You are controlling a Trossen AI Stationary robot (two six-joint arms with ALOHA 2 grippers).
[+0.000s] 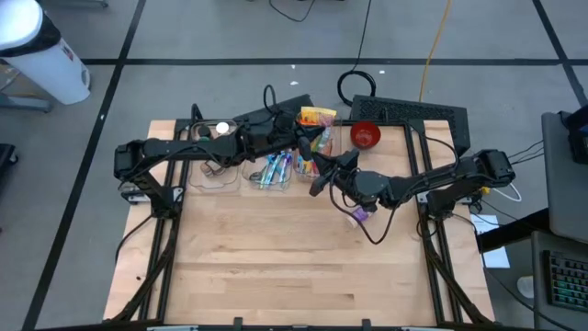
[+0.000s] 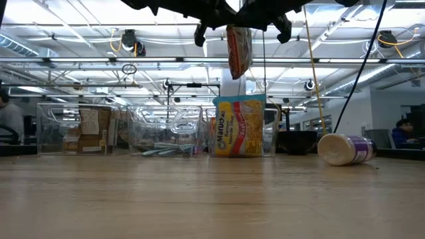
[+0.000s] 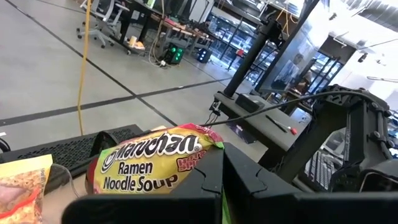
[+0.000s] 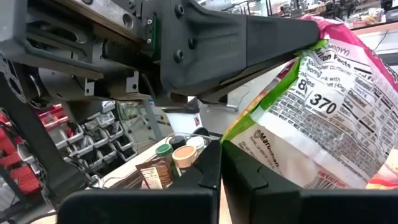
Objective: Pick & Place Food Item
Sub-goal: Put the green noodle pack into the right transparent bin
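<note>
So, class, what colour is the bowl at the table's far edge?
Red: the bowl shows best in the high view.

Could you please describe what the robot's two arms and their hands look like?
Both arms are dark, near-black jointed links with black cables running along them. The left hand and right hand each end in two flat, matte black angular fingers; the left one's body shows small bolt heads.

Red bowl (image 1: 365,135) sitting at table's (image 1: 276,267) far edge, toward right corner. Clear bins (image 2: 159,129) standing in row along far edge; middle one holding thin blue sticks (image 1: 274,170), left one holding brown packets (image 2: 88,126). White-and-purple bottle (image 2: 345,149) lying on its side right of centre. Black mesh panel resting just beyond far right corner.
</note>
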